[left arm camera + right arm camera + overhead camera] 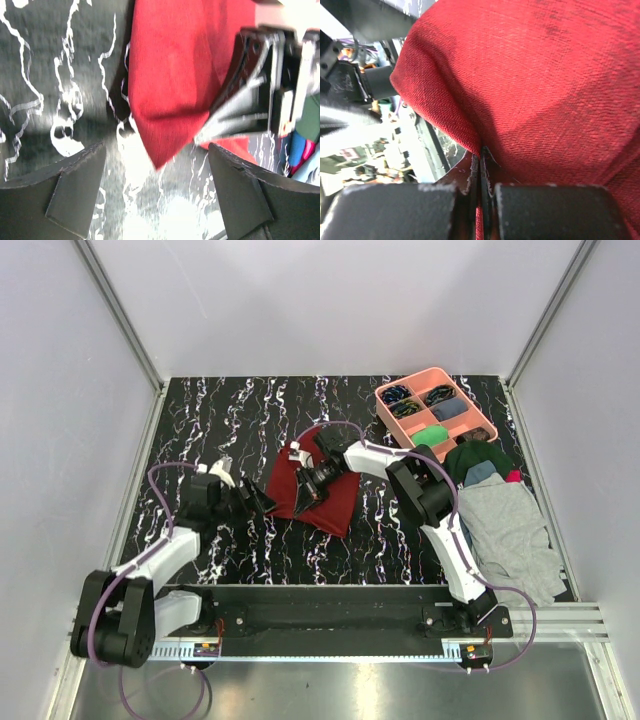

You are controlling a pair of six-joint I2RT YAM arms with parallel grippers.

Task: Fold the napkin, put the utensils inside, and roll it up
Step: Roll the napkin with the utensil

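Napkin (pixel 340 502) part-folded: right fingers (pixel 420 210) pinch its fold, left fingers (pixel 70 190) spread empty. Utensils, rolling outstanding.

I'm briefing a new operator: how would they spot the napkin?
On the black white-veined marbled table, look at the middle. The plain dark red cloth napkin lies there; unlike the grey, green and blue clothes pile at the right, it is one colour.
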